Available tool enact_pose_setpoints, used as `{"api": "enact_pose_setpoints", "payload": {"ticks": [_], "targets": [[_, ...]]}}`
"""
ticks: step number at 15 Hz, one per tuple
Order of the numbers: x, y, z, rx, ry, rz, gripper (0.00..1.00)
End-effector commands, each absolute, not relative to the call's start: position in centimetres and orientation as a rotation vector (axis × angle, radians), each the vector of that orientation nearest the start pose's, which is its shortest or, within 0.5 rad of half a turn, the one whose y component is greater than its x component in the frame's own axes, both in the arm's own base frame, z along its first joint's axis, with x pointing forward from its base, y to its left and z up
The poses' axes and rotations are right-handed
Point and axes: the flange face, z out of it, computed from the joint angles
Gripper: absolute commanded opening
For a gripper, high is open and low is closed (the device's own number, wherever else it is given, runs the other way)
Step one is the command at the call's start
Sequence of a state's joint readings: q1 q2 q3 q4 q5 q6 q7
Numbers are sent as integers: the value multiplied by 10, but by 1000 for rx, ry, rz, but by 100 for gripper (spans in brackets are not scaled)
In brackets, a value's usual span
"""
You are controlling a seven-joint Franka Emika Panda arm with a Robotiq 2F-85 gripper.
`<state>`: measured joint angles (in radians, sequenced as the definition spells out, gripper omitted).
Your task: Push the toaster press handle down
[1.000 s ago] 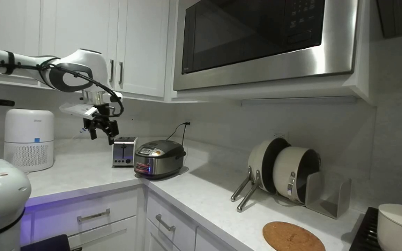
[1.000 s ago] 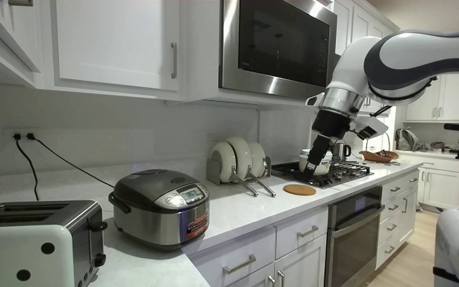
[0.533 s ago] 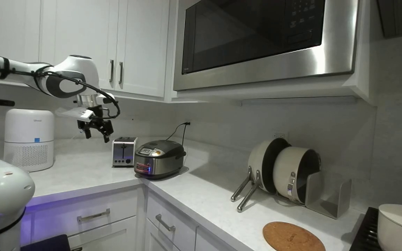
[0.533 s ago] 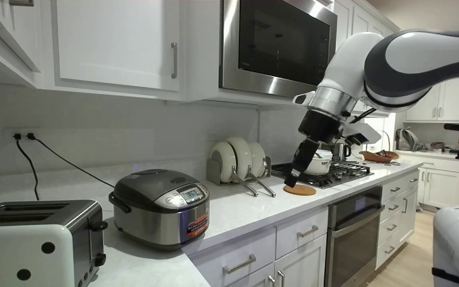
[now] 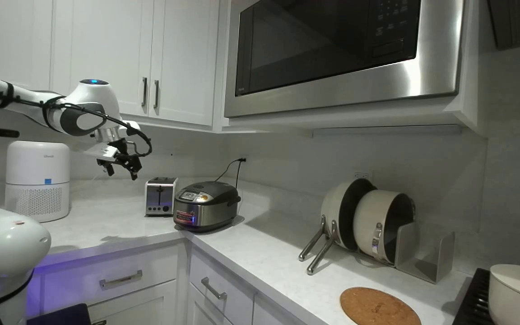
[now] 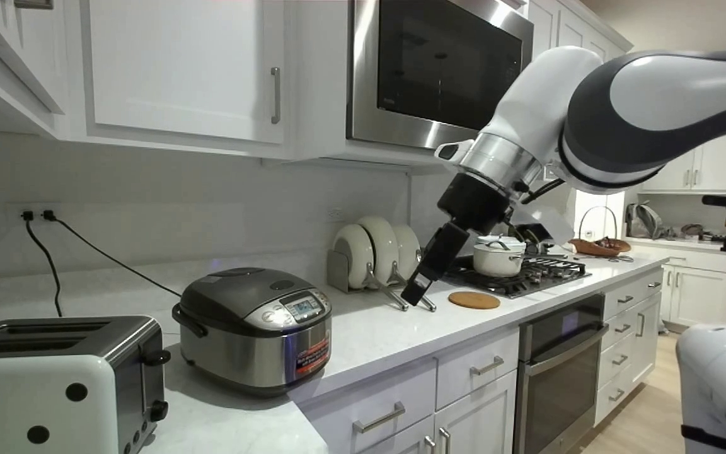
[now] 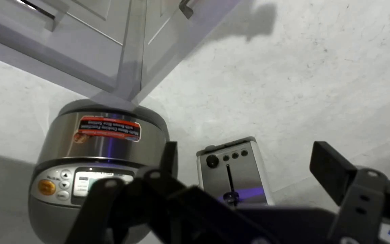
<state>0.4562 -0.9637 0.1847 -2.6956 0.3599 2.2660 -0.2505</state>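
The silver-grey toaster (image 5: pixel 159 197) stands on the counter beside the round cooker. Its white dotted side (image 6: pixel 35 397) shows large in an exterior view. Its black press handle (image 6: pixel 156 357) sits at the upper end of the front slot, above a dial. In the wrist view the toaster (image 7: pixel 212 176) appears between the fingers, with the press handle (image 7: pixel 231 197) near the gripper's dark body. My gripper (image 5: pixel 122 175) is open and empty, above the counter and apart from the toaster. It also shows in an exterior view (image 6: pixel 414 296) and the wrist view (image 7: pixel 245 152).
The round cooker (image 5: pixel 206 207) stands close beside the toaster. A white cylindrical appliance (image 5: pixel 38 180) is on the other side. Upper cabinets (image 5: pixel 183 63) and a microwave (image 5: pixel 332 67) hang above. Pans in a rack (image 6: pixel 353 255) and a cork mat (image 6: pixel 474 300) lie further along.
In both exterior views my gripper has moved left, and the wrist tilts more. It also looks nearer in an exterior view. It stays open. The toaster and its handle have not moved.
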Motion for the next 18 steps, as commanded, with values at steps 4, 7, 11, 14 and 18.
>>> {"api": "enact_pose_setpoints", "payload": {"ticks": [4, 7, 11, 14, 18], "targets": [[246, 252, 542, -2559, -997, -789, 100], [248, 268, 545, -2526, -1026, -832, 100], [252, 290, 552, -2482, -1064, -908, 100], [261, 308, 555, -2460, -1097, -960, 100], [277, 331, 554, -2442, -1133, -986, 100]]}}
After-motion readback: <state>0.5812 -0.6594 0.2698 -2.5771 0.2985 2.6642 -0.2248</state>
